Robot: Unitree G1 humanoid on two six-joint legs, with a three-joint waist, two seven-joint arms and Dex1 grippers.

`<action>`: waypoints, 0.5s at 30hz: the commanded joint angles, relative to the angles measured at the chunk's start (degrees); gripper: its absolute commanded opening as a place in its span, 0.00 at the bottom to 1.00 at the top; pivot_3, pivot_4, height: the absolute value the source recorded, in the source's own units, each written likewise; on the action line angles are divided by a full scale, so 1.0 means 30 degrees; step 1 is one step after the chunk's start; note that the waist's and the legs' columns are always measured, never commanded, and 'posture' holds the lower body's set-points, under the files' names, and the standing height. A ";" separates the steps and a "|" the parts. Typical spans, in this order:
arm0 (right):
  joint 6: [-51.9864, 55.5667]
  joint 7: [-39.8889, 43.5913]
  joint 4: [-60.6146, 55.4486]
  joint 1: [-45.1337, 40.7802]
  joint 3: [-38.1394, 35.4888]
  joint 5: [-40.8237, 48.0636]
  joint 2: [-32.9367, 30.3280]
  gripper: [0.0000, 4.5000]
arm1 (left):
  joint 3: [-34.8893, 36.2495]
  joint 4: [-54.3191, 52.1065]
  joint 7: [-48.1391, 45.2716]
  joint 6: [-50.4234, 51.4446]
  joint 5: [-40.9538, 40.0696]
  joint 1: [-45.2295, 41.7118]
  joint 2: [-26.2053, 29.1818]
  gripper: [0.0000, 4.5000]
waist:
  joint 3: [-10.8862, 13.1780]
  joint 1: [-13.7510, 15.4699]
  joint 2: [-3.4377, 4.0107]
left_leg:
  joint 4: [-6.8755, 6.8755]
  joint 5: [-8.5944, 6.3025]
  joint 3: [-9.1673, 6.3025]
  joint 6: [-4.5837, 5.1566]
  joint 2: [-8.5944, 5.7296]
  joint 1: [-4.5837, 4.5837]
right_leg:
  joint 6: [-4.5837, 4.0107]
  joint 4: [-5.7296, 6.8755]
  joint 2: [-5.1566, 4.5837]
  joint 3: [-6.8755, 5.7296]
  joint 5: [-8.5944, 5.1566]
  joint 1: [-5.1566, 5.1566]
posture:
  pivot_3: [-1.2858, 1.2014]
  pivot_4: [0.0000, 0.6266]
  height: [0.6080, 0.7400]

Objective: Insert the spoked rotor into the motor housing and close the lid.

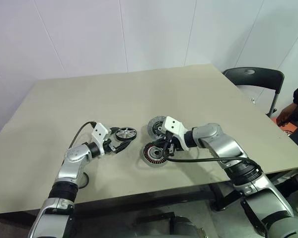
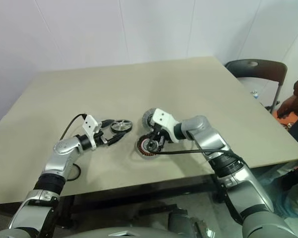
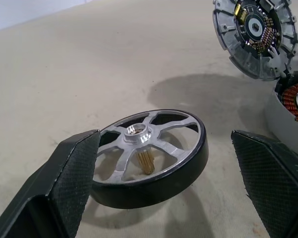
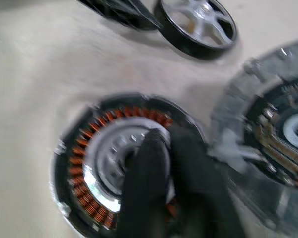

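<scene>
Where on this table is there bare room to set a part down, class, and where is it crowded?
Free: the wide far half of the table behind all the parts, and the near-left corner beside the left arm. Crowded: the near middle, where the spoked rotor, the tilted lid and the motor housing sit close together, with the left gripper and right gripper among them.

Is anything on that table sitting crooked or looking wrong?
Yes. The lid is not lying flat: it stands tilted on edge, leaning against the housing, its inner side showing. The rotor also sits tipped up on its short shaft between the open left gripper fingers. Nothing looks broken or spilled.
</scene>
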 commanded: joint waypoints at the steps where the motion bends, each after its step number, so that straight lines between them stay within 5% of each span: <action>1: -0.0063 0.0586 -0.0526 0.0151 0.0192 0.0056 -0.0327 0.01 | 0.0132 0.0033 -0.0118 -0.0542 0.0101 -0.0614 0.0120 1.00 | 0.0000 -0.0003 0.0000 | 0.0000 0.0000 -0.0001 0.0000 0.0005 0.0000 | 0.0001 0.0000 0.0000 0.0000 0.0000 0.0000 | 0.52 0.00 1.00; 15: 0.0363 -0.1223 0.0633 0.0530 0.0404 -0.0229 0.1953 0.01 | 0.0201 -0.0328 -0.0059 -0.0493 0.0033 -0.0024 0.0204 1.00 | -0.0014 -0.0051 -0.0019 | 0.0007 -0.0008 0.0135 -0.0022 0.0167 0.0032 | -0.0100 -0.0036 0.0120 -0.0001 0.0101 0.0004 | 0.52 0.00 1.00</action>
